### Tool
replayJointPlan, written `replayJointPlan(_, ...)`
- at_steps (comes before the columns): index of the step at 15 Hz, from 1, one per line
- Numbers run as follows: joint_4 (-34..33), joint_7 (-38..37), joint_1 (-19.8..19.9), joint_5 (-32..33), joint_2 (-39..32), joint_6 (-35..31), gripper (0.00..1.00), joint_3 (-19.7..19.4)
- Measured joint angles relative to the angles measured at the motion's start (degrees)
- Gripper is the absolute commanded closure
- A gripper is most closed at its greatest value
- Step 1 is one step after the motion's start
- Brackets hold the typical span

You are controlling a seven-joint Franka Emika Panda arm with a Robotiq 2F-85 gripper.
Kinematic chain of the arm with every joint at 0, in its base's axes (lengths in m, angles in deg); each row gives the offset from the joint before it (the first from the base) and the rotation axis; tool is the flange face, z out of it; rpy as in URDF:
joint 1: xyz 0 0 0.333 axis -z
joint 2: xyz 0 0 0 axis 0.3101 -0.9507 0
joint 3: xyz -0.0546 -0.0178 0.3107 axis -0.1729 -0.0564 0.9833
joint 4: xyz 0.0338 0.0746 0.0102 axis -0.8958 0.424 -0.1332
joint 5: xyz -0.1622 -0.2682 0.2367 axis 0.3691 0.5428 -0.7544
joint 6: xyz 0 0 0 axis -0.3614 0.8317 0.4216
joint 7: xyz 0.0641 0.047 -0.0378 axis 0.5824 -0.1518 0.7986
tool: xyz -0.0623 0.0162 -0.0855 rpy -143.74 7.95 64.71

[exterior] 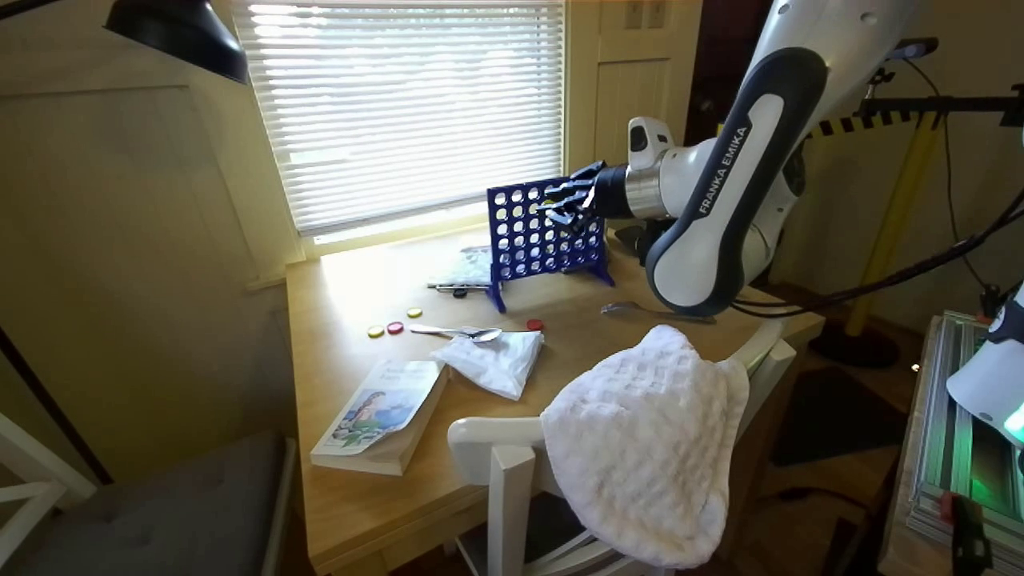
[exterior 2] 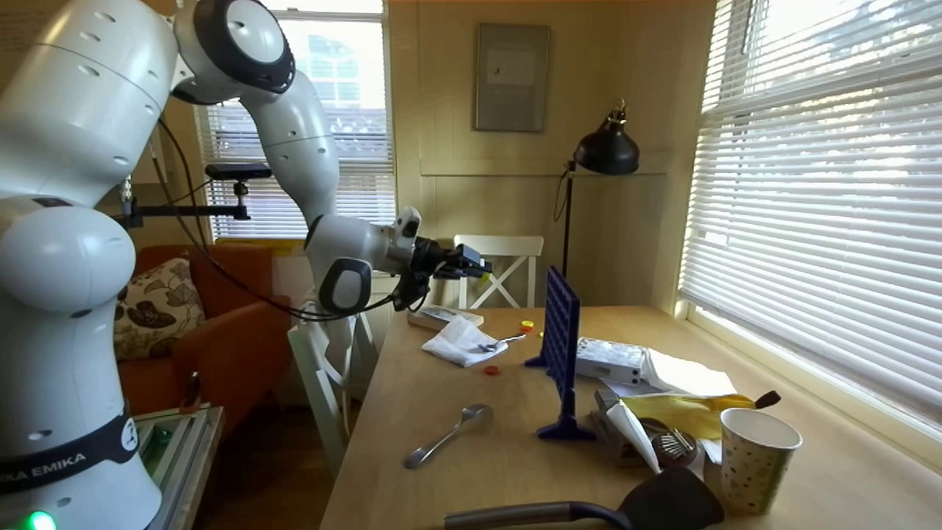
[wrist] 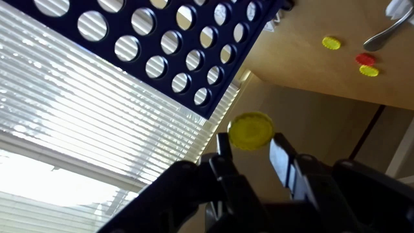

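Gripper (wrist: 251,138), wrist view: jaws narrowed onto a yellow disc (wrist: 251,130), one fingertip at each side, disc face showing
Blue rack (wrist: 149,44), wrist view: grid of round holes, one corner pointing at the held disc
Loose discs (wrist: 365,59), wrist view: two yellow, one red, lying on the table (wrist: 300,58) near an edge, spoon (wrist: 376,42) handle close by
Book (exterior: 380,408), in an exterior view: flat toward the table's near left corner, white bag (exterior: 500,366) just beside it, spoon bowl on the bag
White towel (exterior: 648,448), same view: draped over a chair (exterior: 512,496) at the near edge
Paper cup (exterior 2: 758,460), in an exterior view: upright toward the right edge
Spatula (exterior 2: 670,504), same view: handle pointing toward the left edge, blade just left of the cup
Yellow disc, same view: raised above table level, apart from the rack, on its left
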Motion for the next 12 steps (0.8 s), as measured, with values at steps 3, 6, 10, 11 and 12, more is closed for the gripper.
replayJointPlan(3, -2.48, -0.64, -5.58, -0.11, 0.04, 0.27, 0.88, -7.64)
replayJointPlan(6, -3.05, -2.90, -7.36, 2.33, 0.29, 0.44, 0.63, -12.42)
replayJointPlan(10, -3.09, -1.18, -2.96, 2.30, 0.74, 0.29, 0.88, -7.24)
replayJointPlan(11, -3.23, -1.18, -3.16, 2.39, 0.70, 0.29, 0.88, -7.40)
replayJointPlan(12, -3.76, -1.27, -3.81, 2.38, 0.59, 0.29, 0.88, -8.02)
